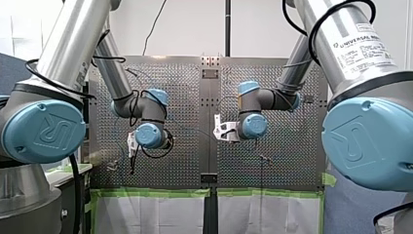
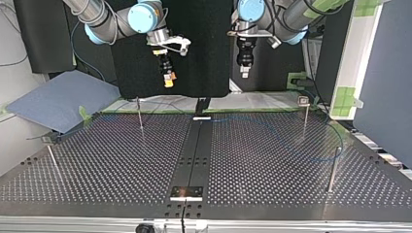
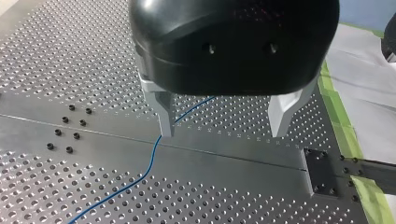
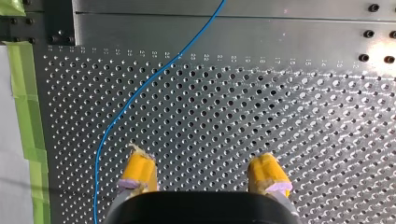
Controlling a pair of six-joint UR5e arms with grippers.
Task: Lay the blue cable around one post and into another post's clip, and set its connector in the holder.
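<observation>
The perforated table [image 4: 280, 93] carries a loose blue cable [image 4: 135, 95].

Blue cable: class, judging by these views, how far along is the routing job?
Done: nothing evident; the cable lies slack on the table. In hand: nothing; the left gripper and right gripper hang open and empty above it. Left: picking it up, rounding a post, clipping it, and seating the connector, which isn't in view.

Front: from behind and above, looking out over table [image 1: 287, 156]. Top: low, from table's far side, looking back. Wrists: close, looking down at table, sharing cable [image 3: 150, 163] by centre strip [image 3: 224, 158].
</observation>
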